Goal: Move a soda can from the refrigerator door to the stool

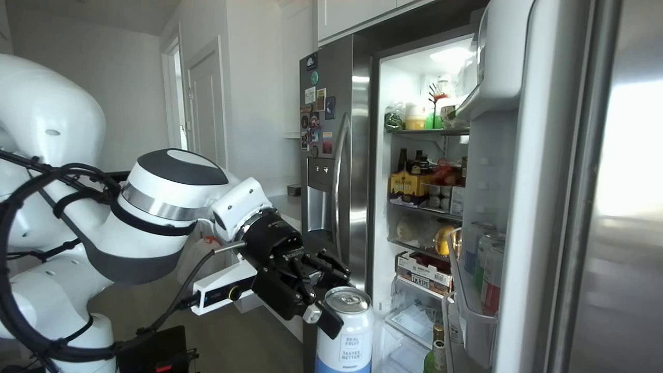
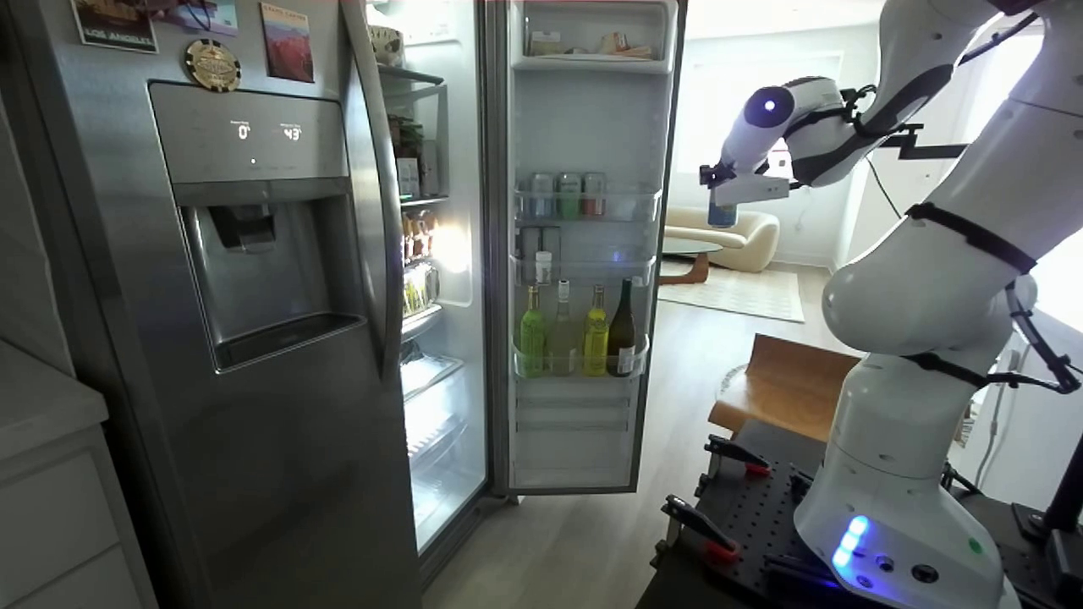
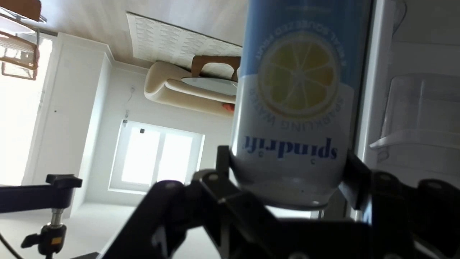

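The soda can (image 1: 346, 344), white above and blue below, hangs upright in the air with its silvery top up. My gripper (image 1: 336, 304) is shut on it near the top, one finger on either side. In the wrist view the can (image 3: 298, 90) appears upside down between my fingertips. An exterior view shows the can (image 2: 722, 214) beyond the outer edge of the refrigerator door (image 2: 592, 127), which stands wide open. A brown wooden seat with a raised back, seemingly the stool (image 2: 778, 404), stands low behind the robot's mount.
Three cans (image 2: 568, 194) stand in a door bin, with several bottles (image 2: 595, 334) in a lower bin. The steel door with the dispenser (image 2: 262, 271) is closed. Black clamps (image 2: 698, 523) stick out from the robot's mount (image 2: 744, 499). A pale sofa (image 2: 749, 241) is farther back.
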Controlling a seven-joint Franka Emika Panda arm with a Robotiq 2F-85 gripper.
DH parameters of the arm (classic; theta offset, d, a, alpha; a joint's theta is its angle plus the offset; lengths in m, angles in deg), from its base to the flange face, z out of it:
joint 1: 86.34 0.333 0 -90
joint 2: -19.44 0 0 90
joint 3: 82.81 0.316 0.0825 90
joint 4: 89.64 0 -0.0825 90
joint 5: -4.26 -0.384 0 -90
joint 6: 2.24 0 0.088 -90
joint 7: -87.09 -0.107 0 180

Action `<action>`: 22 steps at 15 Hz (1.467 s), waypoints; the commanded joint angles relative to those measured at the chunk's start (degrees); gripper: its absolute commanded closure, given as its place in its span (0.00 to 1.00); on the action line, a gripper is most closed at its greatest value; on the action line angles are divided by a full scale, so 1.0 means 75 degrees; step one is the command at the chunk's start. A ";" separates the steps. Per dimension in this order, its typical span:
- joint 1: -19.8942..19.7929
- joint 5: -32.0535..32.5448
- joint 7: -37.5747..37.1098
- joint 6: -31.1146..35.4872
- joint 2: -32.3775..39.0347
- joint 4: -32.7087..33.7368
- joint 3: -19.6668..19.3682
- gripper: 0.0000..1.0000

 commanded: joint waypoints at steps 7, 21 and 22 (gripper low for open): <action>0.0446 0.2176 -0.3625 -0.0226 0.1379 0.0568 -0.0866 0.53; 0.0046 0.3143 -0.5460 -0.0574 0.4188 0.2106 -0.1430 0.53; -0.0006 0.3122 -0.5509 -0.0627 0.4427 0.2247 -0.1413 0.53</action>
